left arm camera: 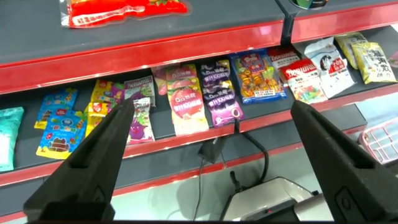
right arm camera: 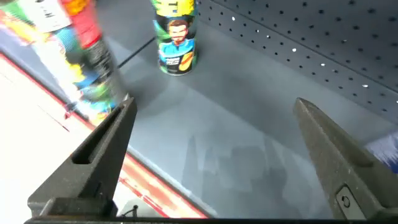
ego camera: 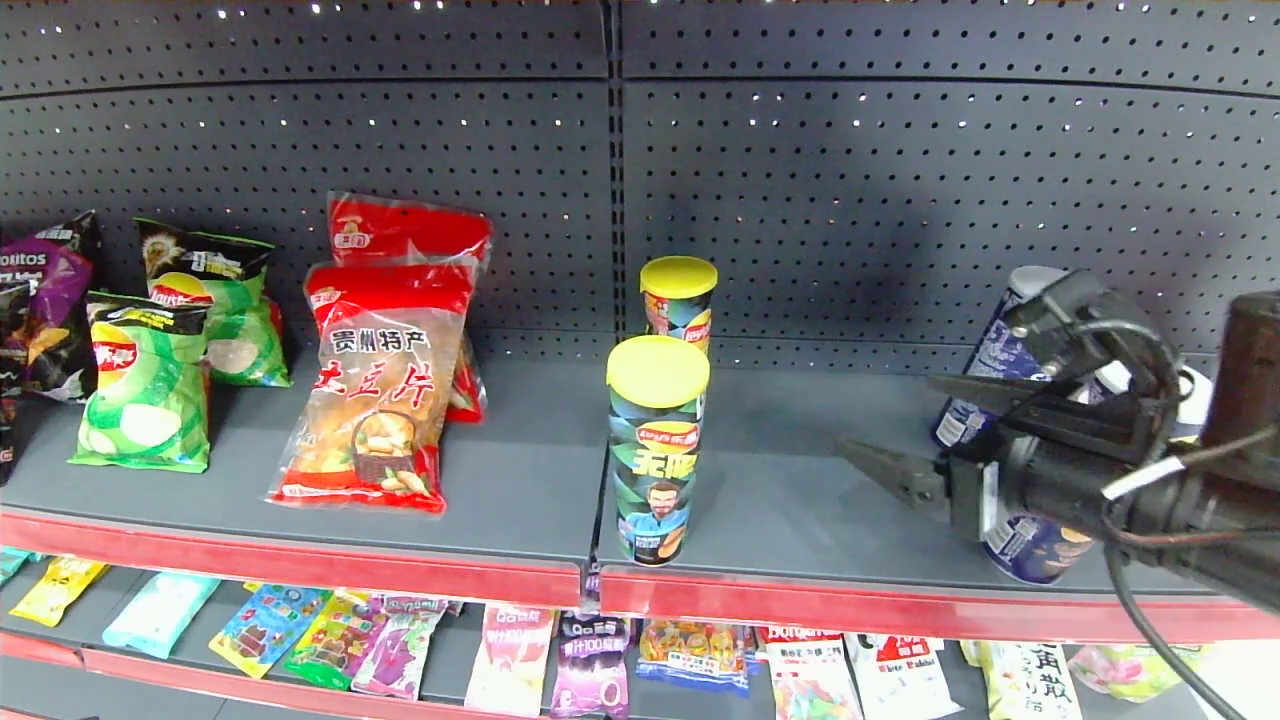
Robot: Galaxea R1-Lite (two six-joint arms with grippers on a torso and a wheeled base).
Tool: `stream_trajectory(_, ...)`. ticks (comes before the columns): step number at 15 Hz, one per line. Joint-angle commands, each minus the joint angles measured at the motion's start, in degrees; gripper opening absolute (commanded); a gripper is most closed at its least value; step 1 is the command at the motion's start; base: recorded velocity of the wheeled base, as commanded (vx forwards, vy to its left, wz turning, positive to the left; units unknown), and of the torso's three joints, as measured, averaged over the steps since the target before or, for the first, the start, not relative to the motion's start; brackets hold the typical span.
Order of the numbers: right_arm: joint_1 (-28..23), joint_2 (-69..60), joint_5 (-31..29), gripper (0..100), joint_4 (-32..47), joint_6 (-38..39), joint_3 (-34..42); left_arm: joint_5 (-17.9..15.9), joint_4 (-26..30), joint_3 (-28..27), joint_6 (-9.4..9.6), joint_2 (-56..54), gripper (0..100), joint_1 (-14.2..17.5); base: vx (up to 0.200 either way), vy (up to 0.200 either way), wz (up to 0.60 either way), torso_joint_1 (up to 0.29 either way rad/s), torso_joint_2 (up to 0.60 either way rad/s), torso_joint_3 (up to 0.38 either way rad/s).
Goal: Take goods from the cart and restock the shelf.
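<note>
Black right gripper (ego camera: 897, 428), wide open and empty at frame right: you should withdraw it clear of the blue-and-white tubs (ego camera: 985, 365).

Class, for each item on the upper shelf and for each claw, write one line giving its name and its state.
Front green cardboard crisp tube with yellow plastic lid: upright, lid on.
Rear green crisp tube with yellow lid: upright, lid on.
Red-and-clear plastic snack bag: sealed, leaning backward.
Blue-and-white cylindrical tube: upright.
Left claw: open, empty.
Right claw: open, empty.
</note>
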Motion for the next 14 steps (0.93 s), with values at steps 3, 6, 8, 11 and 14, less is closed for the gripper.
stream_trajectory(3,-0.4,-17.1,-0.3,100,0.3,0.1,12.1,-0.2,-0.3,-0.6,0.06,3.3,100,0.0,0.0,0.0,0.0,0.0,0.0,0.0)
stream_trajectory(6,-6.8,-26.3,-6.6,100,0.7,-0.2,17.3,0.2,-1.4,-1.7,0.23,6.1,100,0.0,0.0,0.0,0.0,0.0,0.0,0.0)
stream_trajectory(8,-18.9,-31.0,-7.2,100,7.2,-0.4,17.2,0.5,-1.6,-2.6,3.13,8.4,100,0.0,0.0,0.0,0.0,0.0,0.0,0.0)
stream_trajectory(11,-27.9,-37.1,-0.9,100,17.8,-1.0,17.1,0.5,-1.7,-4.9,4.36,13.4,100,-0.1,0.0,0.0,0.0,0.0,0.0,0.0)
stream_trajectory(14,-29.4,-39.4,-0.9,100,21.3,-1.9,17.5,0.6,-4.6,-6.6,4.45,18.1,100,-0.1,0.0,0.0,0.0,0.0,0.0,0.0)
